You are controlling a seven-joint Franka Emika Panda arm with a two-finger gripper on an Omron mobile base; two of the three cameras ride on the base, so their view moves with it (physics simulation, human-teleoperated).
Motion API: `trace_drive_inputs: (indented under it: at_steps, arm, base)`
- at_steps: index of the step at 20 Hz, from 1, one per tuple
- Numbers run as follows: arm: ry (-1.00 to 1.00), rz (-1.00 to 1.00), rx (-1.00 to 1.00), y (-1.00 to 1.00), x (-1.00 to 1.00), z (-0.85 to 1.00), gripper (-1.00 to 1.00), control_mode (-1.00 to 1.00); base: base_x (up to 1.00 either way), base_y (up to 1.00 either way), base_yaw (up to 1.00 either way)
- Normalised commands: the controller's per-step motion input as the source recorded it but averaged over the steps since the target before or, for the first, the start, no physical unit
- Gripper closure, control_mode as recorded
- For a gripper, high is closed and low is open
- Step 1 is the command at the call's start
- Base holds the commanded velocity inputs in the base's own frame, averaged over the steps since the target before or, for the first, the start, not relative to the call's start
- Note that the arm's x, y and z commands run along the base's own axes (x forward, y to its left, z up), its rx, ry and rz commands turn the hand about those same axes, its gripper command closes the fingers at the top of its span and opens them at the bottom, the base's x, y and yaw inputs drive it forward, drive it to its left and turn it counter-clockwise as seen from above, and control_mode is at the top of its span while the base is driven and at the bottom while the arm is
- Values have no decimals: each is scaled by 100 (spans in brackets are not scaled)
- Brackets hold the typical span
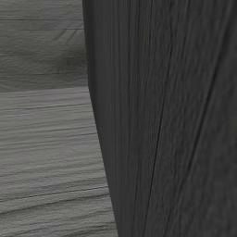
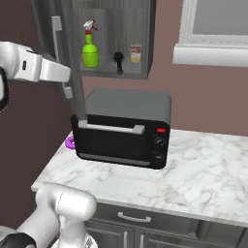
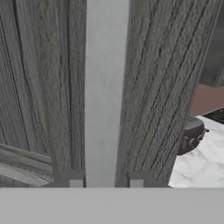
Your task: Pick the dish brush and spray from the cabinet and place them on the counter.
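Upper cabinet [image 2: 140, 38] — dark wood grain, door [image 2: 65, 63] swung open toward the robot; its pale bar handle [image 2: 57, 41] runs down the door's face.

Spray [image 2: 90, 46] — green bottle with white trigger head and red nozzle, upright on the cabinet shelf, at the left.

Dish brush [image 2: 118, 62] — small and dark, standing on the same shelf just right of the spray, apart from it. A small labelled can [image 2: 136, 53] stands further right.

Gripper [image 3: 106, 180] — at the door handle [image 3: 107, 92]; in the hand view the two finger tips [image 3: 75, 180] stand one on each side of the pale bar, set narrowly, close against its edges. Whether they press it I cannot tell.

Counter [image 2: 203, 169] — white marble, below the cabinet. A black toaster oven [image 2: 123, 133] sits on it under the shelf; something purple [image 2: 70, 142] lies at the oven's left end, mostly hidden.

Left base view — door's dark wood [image 1: 176, 115] close up.
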Motion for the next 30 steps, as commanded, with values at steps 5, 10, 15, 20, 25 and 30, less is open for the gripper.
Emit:
trace_drive_inputs:
  at_steps: [5, 10, 15, 20, 25, 30]
  arm:
    - [0, -1, 0, 2, -31, 0, -100, -100]
    - [0, -1, 0, 0, -27, 0, -100, -100]
    - [0, -1, 0, 0, -40, 1, -100, -100]
    - [0, 0, 0, 0, -52, 4, -100, -100]
    - [0, 0, 1, -3, -44, 8, -100, -100]
    - [0, 0, 9, -20, -29, 10, -100, -100]
  base:
    - [0, 0, 0]
    - [0, 0, 0]
    - [0, 0, 0]
    - [0, 0, 0]
    - [0, 0, 0]
    - [0, 0, 0]
